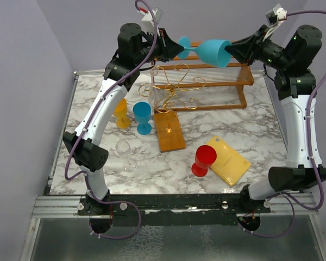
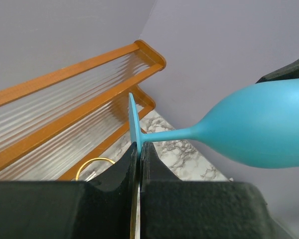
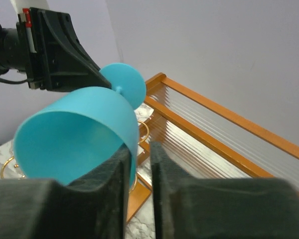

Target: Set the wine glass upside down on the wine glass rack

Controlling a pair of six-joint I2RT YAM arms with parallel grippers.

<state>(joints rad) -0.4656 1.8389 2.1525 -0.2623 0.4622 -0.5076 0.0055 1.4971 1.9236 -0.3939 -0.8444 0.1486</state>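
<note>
My left gripper is clamped tight on the thin foot disc of the matte turquoise wine glass. My right gripper stands narrowly apart astride the bowl's rim: the wall touches one finger, and a slit of light shows beside the other. The glass lies sideways in the air over the far part of the grey-veined marble table, foot to the left and mouth to the right.

Below it and slightly nearer is the wine glass rack of curled gold wire on a flat orange-brown wooden base. Just behind stands the wooden slatted shelf, close under the bowl.

Nearer, a yellow goblet, a blue goblet, a clear glass, a red goblet and a flat yellow pad stand on the table, the blue goblet close beside the rack's wire arms and the last three well apart from them.
</note>
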